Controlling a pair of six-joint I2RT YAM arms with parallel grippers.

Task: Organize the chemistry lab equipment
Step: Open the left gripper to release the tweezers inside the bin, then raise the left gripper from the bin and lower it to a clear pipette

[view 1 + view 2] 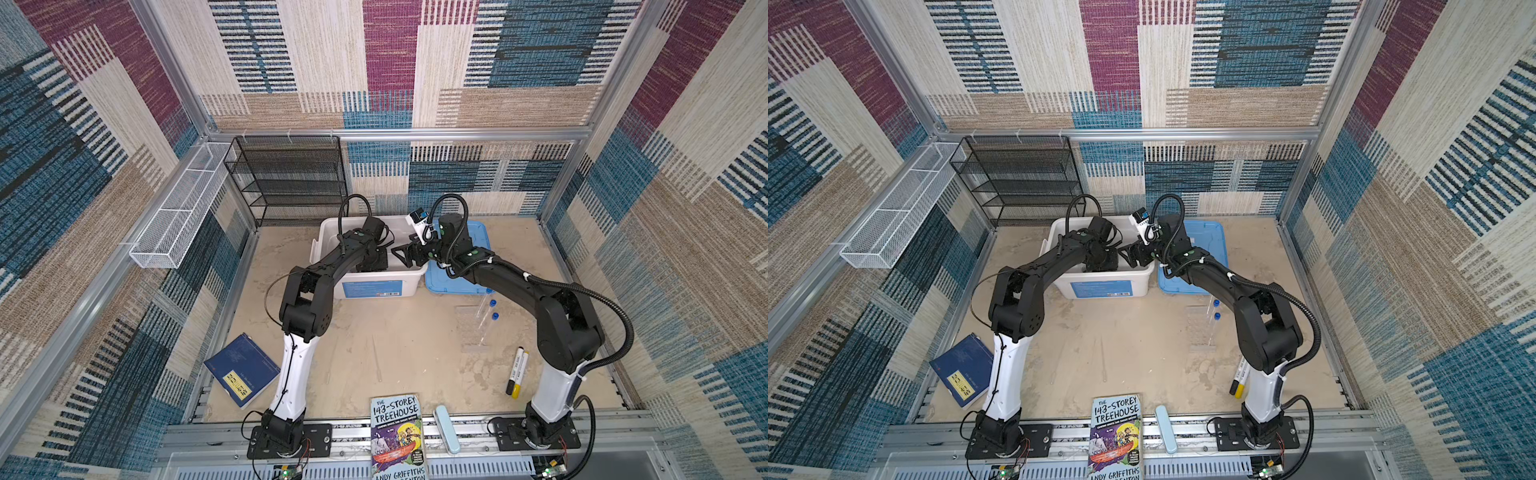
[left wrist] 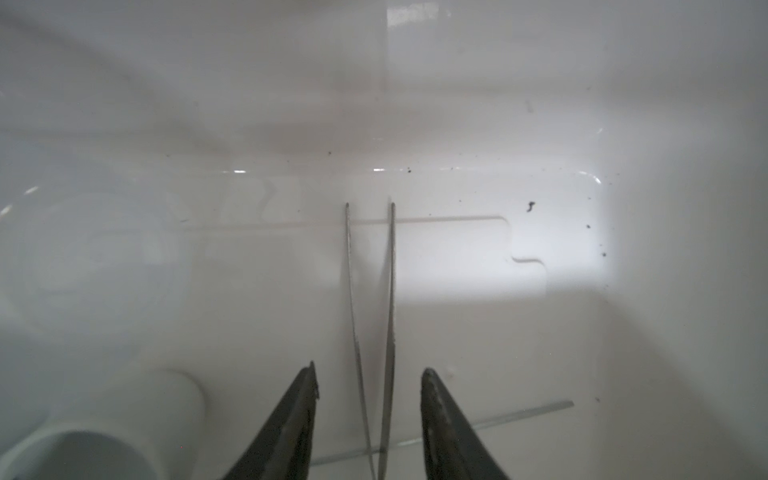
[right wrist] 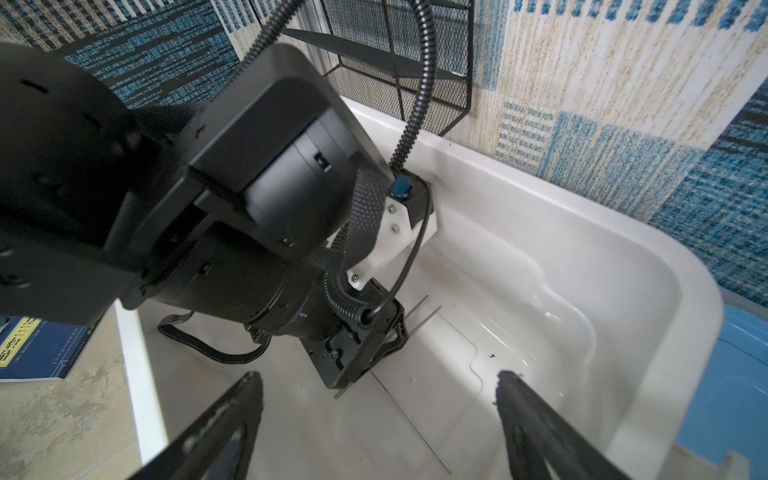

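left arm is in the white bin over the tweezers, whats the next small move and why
Probably lift the left gripper straight up out of the white bin: its jaws stand apart, clear of the metal tweezers on both sides, which lie on the bin floor.

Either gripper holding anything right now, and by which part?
Nothing is held. The left gripper is open astride the tweezers in the bin, touching neither leg. The right gripper is open, empty.
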